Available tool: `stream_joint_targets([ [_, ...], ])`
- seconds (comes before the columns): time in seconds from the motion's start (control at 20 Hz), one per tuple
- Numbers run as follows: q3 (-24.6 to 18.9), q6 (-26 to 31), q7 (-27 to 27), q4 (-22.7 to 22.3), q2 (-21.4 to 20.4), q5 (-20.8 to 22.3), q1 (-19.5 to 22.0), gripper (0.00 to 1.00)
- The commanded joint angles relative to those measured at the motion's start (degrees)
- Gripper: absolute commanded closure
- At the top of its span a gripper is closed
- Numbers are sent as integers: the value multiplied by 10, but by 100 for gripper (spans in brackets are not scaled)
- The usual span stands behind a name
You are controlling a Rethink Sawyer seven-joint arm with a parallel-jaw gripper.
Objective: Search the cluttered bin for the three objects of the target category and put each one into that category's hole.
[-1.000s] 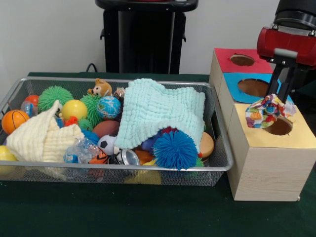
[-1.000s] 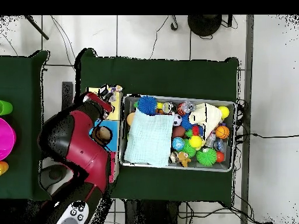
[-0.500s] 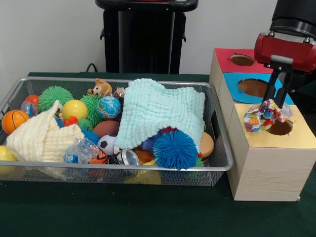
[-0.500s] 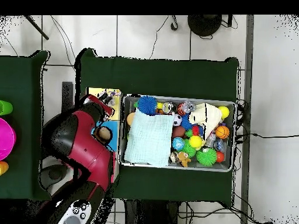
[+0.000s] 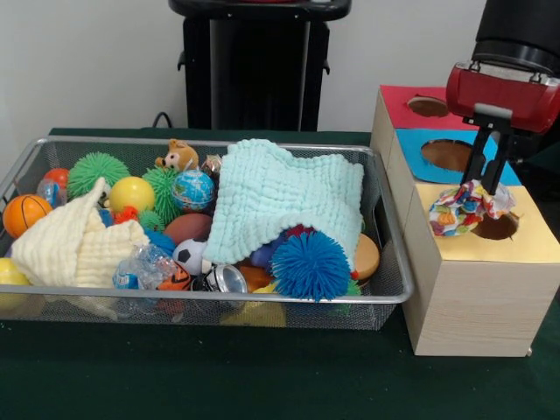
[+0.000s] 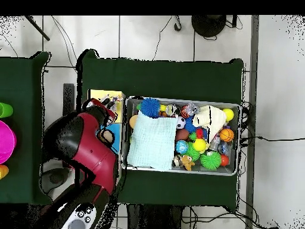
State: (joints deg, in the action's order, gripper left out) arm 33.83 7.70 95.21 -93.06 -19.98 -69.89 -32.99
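A crumpled multicoloured cloth is pinched between the fingers of the claw, which is closed on its upper edge, so that the cloth hangs directly beneath the claw and rests on the yellow top of the box, at the left rim of the yellow hole. Just behind the claw the blue hole is seen, and behind that the red hole. Well off to the claw's side, as seen from the front, the wire bin is found, in which a pale green cloth, a cream cloth and a blue spiky ball are heaped among other toys.
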Motion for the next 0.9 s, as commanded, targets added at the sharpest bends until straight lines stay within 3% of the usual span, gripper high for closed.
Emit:
stream_joint_targets([
  [0.05,-99,84,186,17,5,24,24,100],
  [0.4,-94,115,194,26,5,34,26,100],
  [0.9,-102,110,216,43,13,24,16,100],
])
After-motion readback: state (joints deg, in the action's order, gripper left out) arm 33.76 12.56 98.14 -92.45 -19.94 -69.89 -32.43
